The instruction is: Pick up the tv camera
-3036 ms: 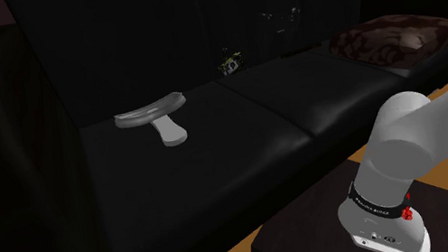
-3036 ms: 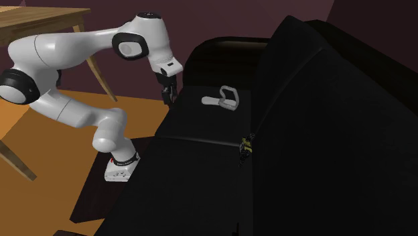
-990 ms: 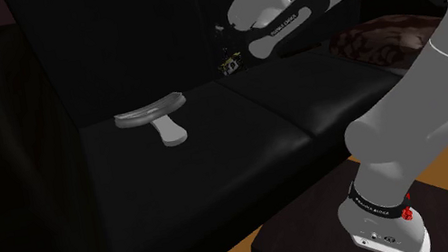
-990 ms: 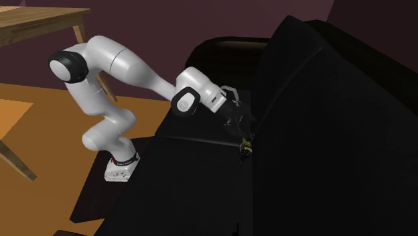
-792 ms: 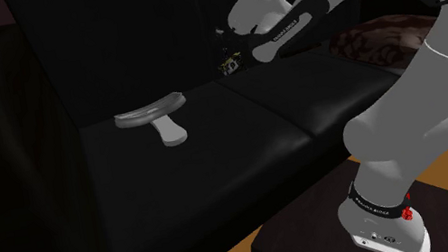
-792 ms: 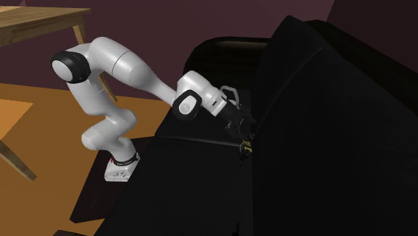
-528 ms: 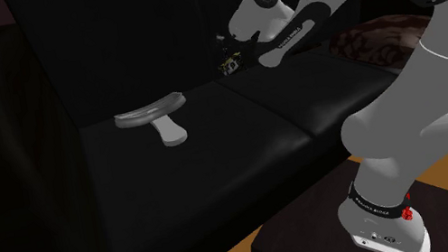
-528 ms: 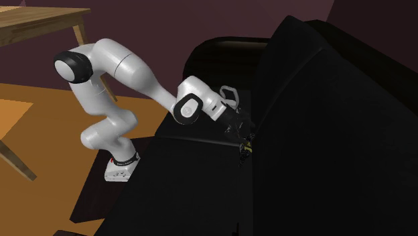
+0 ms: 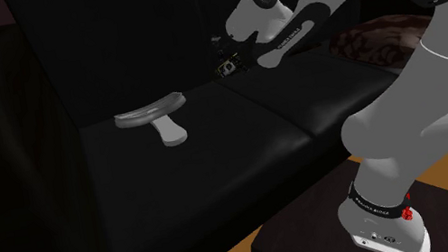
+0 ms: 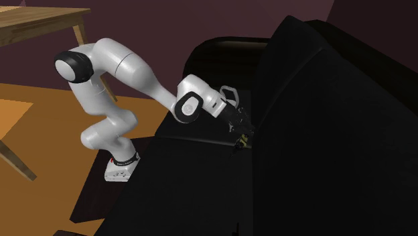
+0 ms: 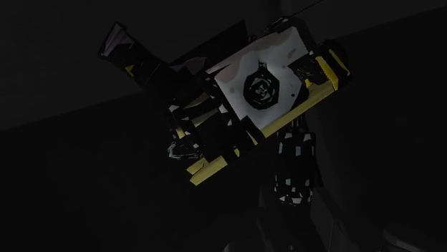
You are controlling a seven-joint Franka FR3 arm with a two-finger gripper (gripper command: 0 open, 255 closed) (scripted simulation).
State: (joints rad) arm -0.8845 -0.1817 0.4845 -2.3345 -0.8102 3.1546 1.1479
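The tv camera [image 9: 225,68] is small, black with yellow trim and a white side panel. It sits at the back of the black sofa, where the two seat cushions meet the backrest. My gripper [image 9: 229,61] reaches in low over the seat and is shut on the camera. In the second exterior view the camera [image 10: 242,141] hangs just off the tip of the gripper [image 10: 239,135], slightly above the seat seam. The wrist view has the camera [image 11: 251,100] close up and tilted, its white panel facing the lens.
A grey T-shaped object [image 9: 156,120] lies on the seat cushion toward the shoulder view's left. A brown patterned cushion [image 9: 387,37] rests at the sofa's right end. My stand [image 9: 319,225] is in front of the sofa on an orange floor. A wooden table [image 10: 40,20] stands behind the arm.
The arm came down from above to the back of the seat. The fingers closed on the tv camera, which has shifted slightly up from the seam.
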